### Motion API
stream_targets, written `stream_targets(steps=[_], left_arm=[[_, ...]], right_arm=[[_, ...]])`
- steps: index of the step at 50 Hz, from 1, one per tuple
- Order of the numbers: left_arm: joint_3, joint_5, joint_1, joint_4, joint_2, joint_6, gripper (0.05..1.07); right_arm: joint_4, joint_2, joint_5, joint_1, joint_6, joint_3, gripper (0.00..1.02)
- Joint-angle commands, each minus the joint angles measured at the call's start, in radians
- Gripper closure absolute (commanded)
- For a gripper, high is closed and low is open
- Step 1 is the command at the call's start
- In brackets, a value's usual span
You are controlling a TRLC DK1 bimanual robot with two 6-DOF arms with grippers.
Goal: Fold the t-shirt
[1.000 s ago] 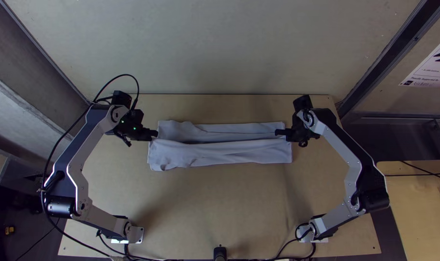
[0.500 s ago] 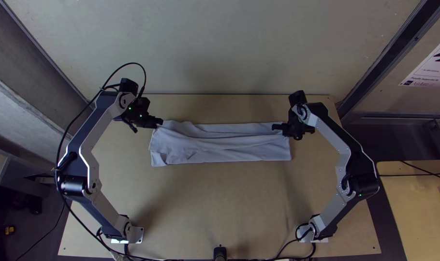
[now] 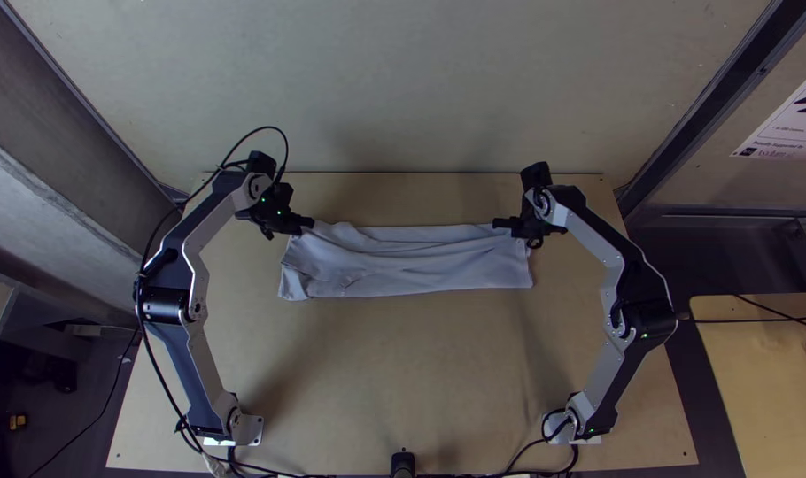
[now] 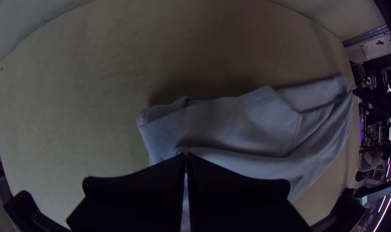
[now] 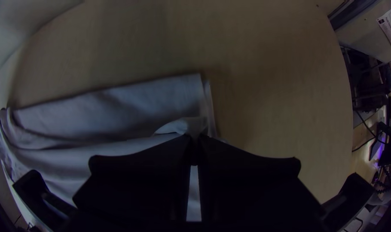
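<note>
"Shirt [image 3: 421,265] first. Where is it?"

"It lies on the desk [image 3: 403,381], between the two arms. It is long and thin, like a scarf, with some folds made and creases along it."

"What about the left hand [image 3: 311,225]?"

"Its fingers are shut tight on a bit of the cloth, at the left end, near the far edge."

"And the right hand [image 3: 498,223]?"

"The same, at the other end. It pinches a bit of cloth, and more cloth lies flat past it."

"So what step is this?"

"I think they are folding the top part over, the long way, to make the strip thin and neat. It looks nearly done."

"What should they do next?"

"Both should put the pinched edge down along the far edge, at the same time. Then they can let go and back off. I guess a fold from end to end comes after that."

"Could it go wrong?"

"Yes. If one pulls more, the strip may go crooked. The cloth looks soft, so those creases could stay in."
</note>
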Motion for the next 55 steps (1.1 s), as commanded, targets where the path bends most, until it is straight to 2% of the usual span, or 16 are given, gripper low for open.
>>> stream_targets(steps=[1,5,8,13,25,39,55], left_arm=[[-0.043,-0.002,-0.003,0.013,0.022,-0.020,0.62],[-0.065,-0.003,-0.002,0.013,0.020,-0.023,0.07],[-0.076,0.000,0.004,0.014,0.011,-0.036,0.09],[-0.096,0.014,0.032,0.022,-0.018,-0.050,0.09],[-0.152,0.110,0.126,0.028,-0.112,-0.065,0.09],[-0.260,0.259,0.262,0.045,-0.199,-0.025,0.09],[-0.372,0.529,0.380,-0.027,-0.204,0.038,0.09]], right_arm=[[0.028,0.003,0.038,-0.005,0.049,-0.060,0.74],[0.036,-0.003,0.059,-0.006,0.052,-0.083,0.55],[0.036,-0.006,0.061,-0.013,0.053,-0.095,0.38],[0.033,-0.021,0.064,-0.025,0.052,-0.112,0.03],[0.040,-0.100,0.159,-0.048,0.069,-0.131,0.03],[0.049,-0.274,0.162,-0.086,0.079,-0.127,0.03],[0.063,-0.393,0.133,-0.114,0.075,-0.123,0.03]])
